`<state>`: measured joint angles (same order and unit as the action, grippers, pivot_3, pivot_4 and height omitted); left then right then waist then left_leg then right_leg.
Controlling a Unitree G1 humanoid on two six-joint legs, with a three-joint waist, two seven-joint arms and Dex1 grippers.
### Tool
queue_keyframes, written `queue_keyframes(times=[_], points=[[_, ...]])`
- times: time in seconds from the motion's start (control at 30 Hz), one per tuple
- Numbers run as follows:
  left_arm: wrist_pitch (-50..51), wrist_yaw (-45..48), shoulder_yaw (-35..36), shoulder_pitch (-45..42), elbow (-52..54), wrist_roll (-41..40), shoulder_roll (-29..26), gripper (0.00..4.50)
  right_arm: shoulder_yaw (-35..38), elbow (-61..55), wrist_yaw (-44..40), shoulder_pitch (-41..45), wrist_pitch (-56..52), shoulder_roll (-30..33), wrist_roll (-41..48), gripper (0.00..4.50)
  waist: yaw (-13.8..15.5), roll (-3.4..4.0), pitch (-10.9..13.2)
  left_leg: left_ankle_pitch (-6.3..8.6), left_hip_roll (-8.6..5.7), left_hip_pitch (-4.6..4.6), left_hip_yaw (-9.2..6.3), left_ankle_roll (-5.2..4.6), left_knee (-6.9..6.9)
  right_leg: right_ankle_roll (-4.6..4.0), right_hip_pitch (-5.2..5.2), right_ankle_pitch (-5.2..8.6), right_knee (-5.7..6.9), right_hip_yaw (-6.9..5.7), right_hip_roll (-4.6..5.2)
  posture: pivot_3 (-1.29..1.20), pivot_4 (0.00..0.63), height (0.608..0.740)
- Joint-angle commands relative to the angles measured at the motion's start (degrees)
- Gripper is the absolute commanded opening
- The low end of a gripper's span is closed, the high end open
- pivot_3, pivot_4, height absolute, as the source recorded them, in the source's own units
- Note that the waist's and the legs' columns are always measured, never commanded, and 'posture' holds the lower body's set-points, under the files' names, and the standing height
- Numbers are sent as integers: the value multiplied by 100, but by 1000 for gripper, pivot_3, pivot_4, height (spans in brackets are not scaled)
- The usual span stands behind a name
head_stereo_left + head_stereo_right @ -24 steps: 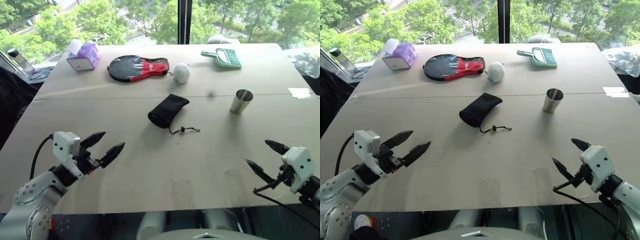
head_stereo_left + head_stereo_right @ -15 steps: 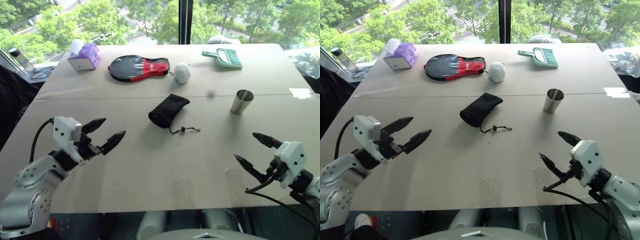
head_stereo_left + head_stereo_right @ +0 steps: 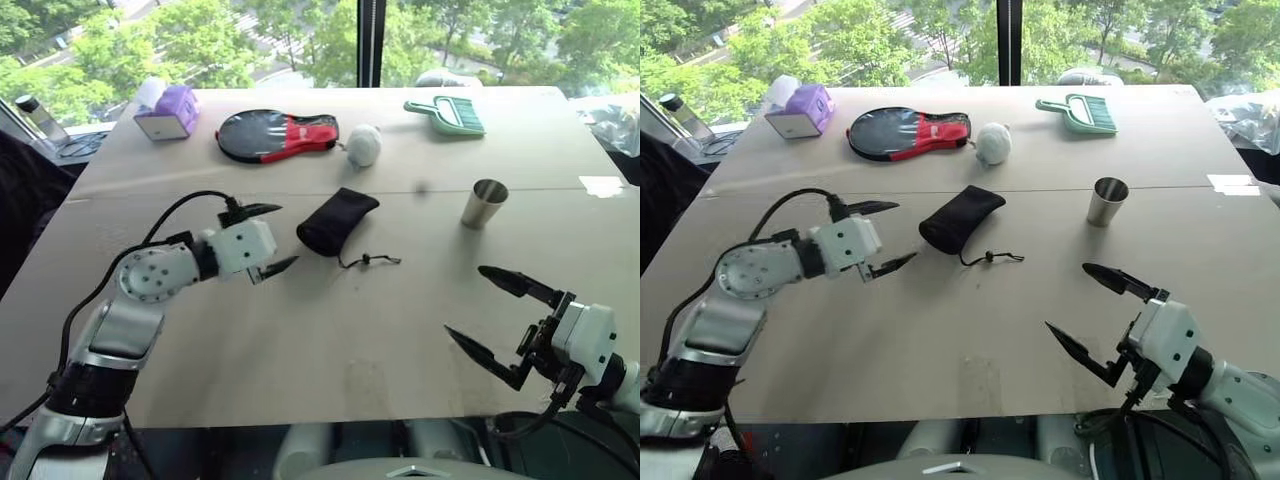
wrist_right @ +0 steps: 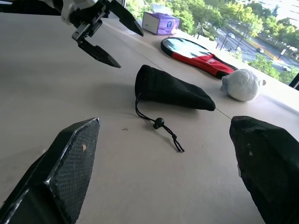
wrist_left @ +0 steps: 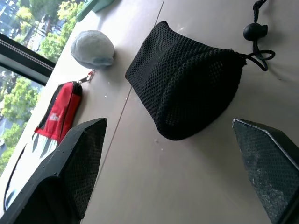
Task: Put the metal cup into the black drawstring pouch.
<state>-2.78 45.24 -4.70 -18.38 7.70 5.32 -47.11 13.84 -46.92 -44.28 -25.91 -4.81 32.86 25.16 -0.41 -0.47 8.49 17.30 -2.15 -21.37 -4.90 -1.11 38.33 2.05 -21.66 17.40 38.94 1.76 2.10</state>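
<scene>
Centrally in the left eye view, the black drawstring pouch [image 3: 337, 221] is seen lying flat on the tan table [image 3: 330, 340], its open end toward the lower left of the frame and its cord and toggle [image 3: 368, 260] trailing toward the lower right. The metal cup [image 3: 484, 203] is noted upright on the table at centre right, well apart from the pouch and untouched.

The left gripper [image 3: 268, 238] is found at centre left of the frame, just beside the pouch's open end but not touching it. Its two black fingers are spread wide, with nothing between them. In the left wrist view the pouch [image 5: 187, 79] is framed between the two spread fingertips [image 5: 84, 154], the table surface visible between pouch and fingers.

The right gripper [image 3: 490, 315] is recorded at lower right, held above the table near its front edge, fingers likewise spread wide and empty. It is well apart from both cup and pouch.

Along the upper part of the frame are noted a black-and-red paddle cover [image 3: 275, 135], a pale grey ball [image 3: 362, 146], a teal dustpan with brush [image 3: 446, 115] and a purple tissue box [image 3: 167, 112].
</scene>
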Motion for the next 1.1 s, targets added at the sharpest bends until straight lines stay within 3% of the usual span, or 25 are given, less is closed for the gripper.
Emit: queue_keyframes(times=[0.03,0.23,0.27,0.33,0.47,0.57,0.67,0.8,0.87,0.93,1.0,1.1], points=[[-405,-229,-447,-534,-324,738,140,4480,20,-391,276,-105,-89,-56,-6,4500,3,0,0,0,-1,-2,0,-1,0,0,-1,0,0,-1,0,0,150,740],[-1245,-277,-1023,-1394,-1430,1208,490,4480,-37,-623,589,-189,-305,-59,-69,4500,-15,-1,0,-11,-5,-17,-8,16,12,2,-9,-1,5,-10,-1,0,150,740],[-1373,-248,-1135,-1549,-1670,1294,534,4245,-38,-644,633,-179,-335,-55,-84,4500,-15,-1,0,-11,-6,-18,-9,16,12,2,-11,-1,6,-11,-2,0,150,740],[-1793,-294,-1354,-1861,-2209,1517,602,3641,-52,-667,701,-154,-393,-46,-111,4500,-12,-1,0,-11,-8,-22,-14,16,15,2,-11,-1,7,-17,-2,0,150,740],[-2212,-158,-1623,-2407,-3163,1645,768,1711,-81,-705,881,-124,-586,-27,-198,4500,-23,-1,0,-11,-13,-25,-17,16,19,2,-12,-1,6,-20,-2,0,150,740],[-2048,271,-1578,-2702,-3601,1217,1068,220,-159,-731,1076,-59,-923,53,-395,4500,-22,-2,1,-12,-14,-32,-22,17,23,2,-14,-1,7,-34,-3,0,150,740],[127,1284,-1133,-2911,-3342,165,1462,63,-153,-692,1405,180,-1541,145,-492,4500,-26,-2,1,-12,-15,-40,-26,16,36,3,-13,-1,10,-49,-2,0,150,740],[3450,2032,-815,-3290,-2465,-623,1343,63,-94,-719,1985,1038,-2693,465,-848,4500,-107,-8,10,-12,-17,-44,-32,16,53,4,-15,0,24,-61,-17,0,150,740],[4904,1793,-772,-3320,-1721,-601,1191,63,-326,-824,2164,1864,-3845,1166,-1201,4500,-196,-5,16,-11,-24,-42,-23,15,72,9,-18,3,50,-47,-22,0,150,740],[6360,1515,-939,-3400,-840,-483,1009,63,-426,-625,1938,2707,-4682,1574,-823,4500,-232,-6,25,-11,-24,-40,-31,15,77,12,-17,7,53,-47,-17,0,150,740],[7560,1378,-975,-3480,-88,-690,887,63,-552,-326,1668,3651,-5263,1658,-318,4500,-212,-8,32,-11,-26,-39,-37,15,75,12,-17,7,58,-33,-13,0,150,740],[8808,832,-838,-3491,508,-820,1087,63,-941,404,1814,4892,-6039,1431,-229,4500,-169,-14,40,-6,-25,-42,-51,6,77,11,-18,7,65,-28,-11,0,150,740]])
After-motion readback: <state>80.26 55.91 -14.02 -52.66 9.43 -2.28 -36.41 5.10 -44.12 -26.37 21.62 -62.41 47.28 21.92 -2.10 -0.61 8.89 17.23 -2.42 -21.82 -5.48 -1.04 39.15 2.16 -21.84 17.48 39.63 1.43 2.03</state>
